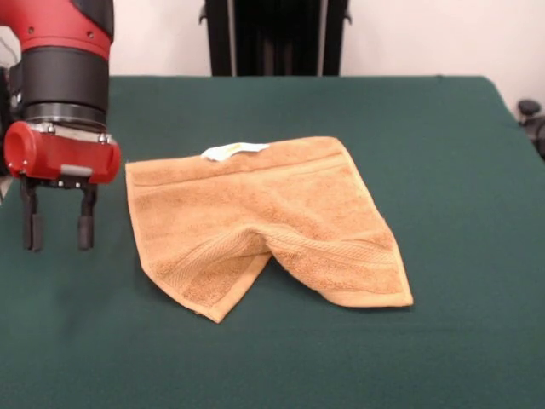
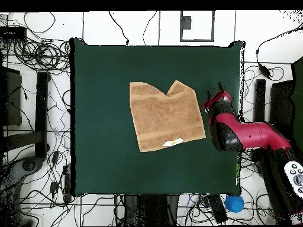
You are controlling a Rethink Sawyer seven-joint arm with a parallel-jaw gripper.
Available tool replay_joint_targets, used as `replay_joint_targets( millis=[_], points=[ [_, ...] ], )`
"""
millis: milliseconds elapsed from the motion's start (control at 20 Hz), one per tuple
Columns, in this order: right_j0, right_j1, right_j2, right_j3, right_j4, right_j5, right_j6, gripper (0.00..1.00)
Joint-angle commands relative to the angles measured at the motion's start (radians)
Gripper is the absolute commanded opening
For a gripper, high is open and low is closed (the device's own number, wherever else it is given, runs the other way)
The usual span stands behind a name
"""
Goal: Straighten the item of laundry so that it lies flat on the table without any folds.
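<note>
The tan-orange towel point(image 1: 264, 220) lies in the middle of the dark green table point(image 1: 443, 170). Its near edge is pulled in at the middle, so two corners stick out toward the camera with a fold between them. A small white tag point(image 1: 233, 151) shows at its far edge. In the overhead view the towel point(image 2: 165, 115) has a notch in its top edge and the tag point(image 2: 173, 142) near its bottom edge. My gripper point(image 1: 58, 230) hangs at the left of the towel, above the table, open and empty. In the overhead view the gripper point(image 2: 214, 91) is just right of the towel.
A black frame point(image 1: 274, 36) stands at the table's far side. Cables and stands point(image 2: 35, 59) lie on the floor around the table. A blue ball point(image 2: 234, 203) lies by the table's bottom right corner in the overhead view.
</note>
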Motion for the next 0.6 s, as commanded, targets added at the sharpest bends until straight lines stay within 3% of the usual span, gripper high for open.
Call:
replay_joint_targets(
  millis=[50,150,450,600],
  points=[
    [0.077,0.026,-0.063,0.064,0.093,0.150,0.190,1.00],
    [0.090,0.005,-0.076,0.086,0.161,0.217,0.201,1.00],
    [0.224,-0.053,-0.220,0.159,0.246,0.128,0.307,1.00],
    [0.192,-0.055,-0.188,0.204,0.283,0.095,0.279,1.00]
  ],
)
